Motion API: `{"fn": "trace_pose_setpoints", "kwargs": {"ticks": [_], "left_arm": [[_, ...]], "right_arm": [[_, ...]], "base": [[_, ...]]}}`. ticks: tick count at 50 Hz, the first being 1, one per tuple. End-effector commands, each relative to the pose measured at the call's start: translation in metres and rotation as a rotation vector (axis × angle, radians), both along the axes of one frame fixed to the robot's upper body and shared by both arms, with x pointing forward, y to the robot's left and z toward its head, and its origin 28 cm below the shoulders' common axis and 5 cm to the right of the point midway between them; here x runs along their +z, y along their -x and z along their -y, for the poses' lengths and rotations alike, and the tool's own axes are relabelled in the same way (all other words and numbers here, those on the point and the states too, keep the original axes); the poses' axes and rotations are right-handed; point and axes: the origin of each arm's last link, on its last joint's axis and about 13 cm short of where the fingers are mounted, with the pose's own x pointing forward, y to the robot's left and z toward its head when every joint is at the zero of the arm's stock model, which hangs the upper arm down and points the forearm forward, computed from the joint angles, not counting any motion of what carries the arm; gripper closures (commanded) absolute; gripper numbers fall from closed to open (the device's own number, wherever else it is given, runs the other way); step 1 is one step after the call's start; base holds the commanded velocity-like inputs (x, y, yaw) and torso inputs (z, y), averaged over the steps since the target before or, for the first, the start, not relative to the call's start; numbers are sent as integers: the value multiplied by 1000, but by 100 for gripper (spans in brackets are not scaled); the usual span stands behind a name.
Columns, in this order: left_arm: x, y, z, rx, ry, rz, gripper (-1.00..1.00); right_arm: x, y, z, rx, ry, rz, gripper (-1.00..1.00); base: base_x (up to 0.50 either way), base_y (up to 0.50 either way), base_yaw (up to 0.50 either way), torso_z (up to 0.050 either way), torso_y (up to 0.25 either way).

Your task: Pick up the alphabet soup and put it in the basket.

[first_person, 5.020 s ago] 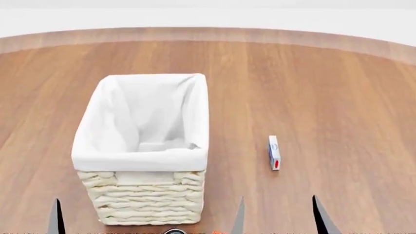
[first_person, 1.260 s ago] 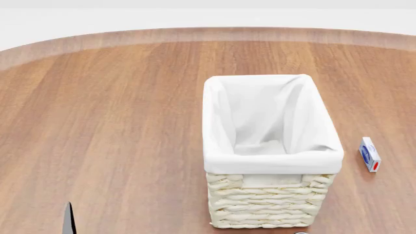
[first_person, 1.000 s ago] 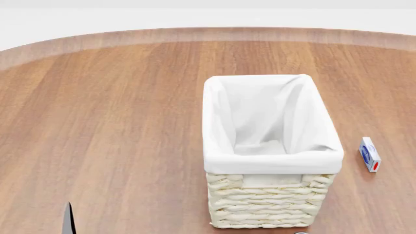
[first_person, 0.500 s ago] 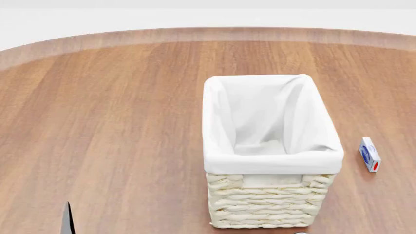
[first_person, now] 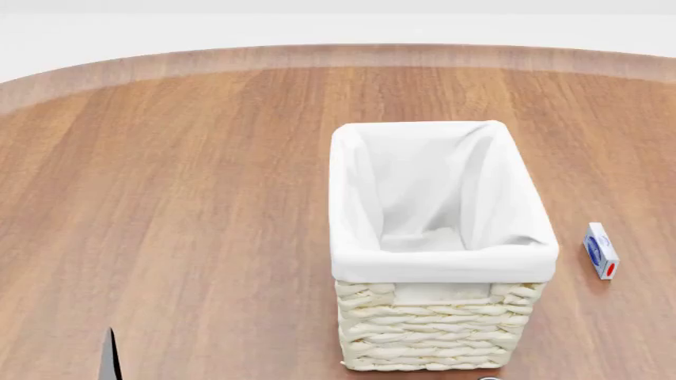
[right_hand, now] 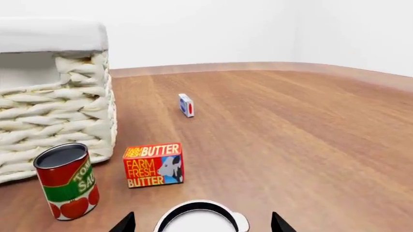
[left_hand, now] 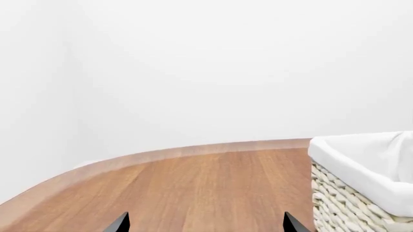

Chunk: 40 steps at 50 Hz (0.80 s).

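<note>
The right wrist view shows the white, dark-rimmed top of a can, the alphabet soup (right_hand: 193,218), at the lower edge; its label is hidden. My right gripper (right_hand: 202,226) is open, one dark fingertip on each side of that can with gaps between. The basket (first_person: 442,257), cream wicker with a white cloth lining, stands right of centre in the head view and holds nothing visible. Its wall also fills one side of the right wrist view as the basket (right_hand: 51,111). My left gripper (left_hand: 205,224) is open over bare wood, the basket (left_hand: 361,193) off to its side.
A red-and-green tomato sauce can (right_hand: 65,180) and an orange butter box (right_hand: 154,164) stand beside the basket's wall, close to the soup. A small blue-and-white box (first_person: 600,250) lies right of the basket. The round wooden table's edge (first_person: 338,54) curves along the back.
Since five seconds ago the head view has swung left, so the basket and small box sit further right and the right fingertips have left the view. Nothing moved in the last second.
</note>
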Motion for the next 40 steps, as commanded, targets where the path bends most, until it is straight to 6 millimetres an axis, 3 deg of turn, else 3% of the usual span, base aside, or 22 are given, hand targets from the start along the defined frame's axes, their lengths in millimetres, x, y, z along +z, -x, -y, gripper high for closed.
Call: {"fn": "trace_pose_setpoints", "kwargs": {"ticks": [1,16,32,33,40], "left_arm": [[0,0,0,0,0,0,-100],[-1,0,0,1,1,-3,-100],[-1,0,-1,4,2,-2,-100],[-1,0,-1,4,1,-3,-100],[0,0,-1,5,4,-2,-100]], "right_arm": [[-8,-11,-3,6,-7,-6,-100],[-29,-14,-6,-3,-33,-44,-100],[-36,-17,-7,-15,-56,-56,-100],[-36,-16,-8,-14,-56,-54,100],[-35,-18,-9,-3,-53,-49,100]], "base": [[0,0,0,0,0],[0,0,0,0,0],[0,0,0,0,0],[0,0,0,0,0],[0,0,0,0,0]]}}
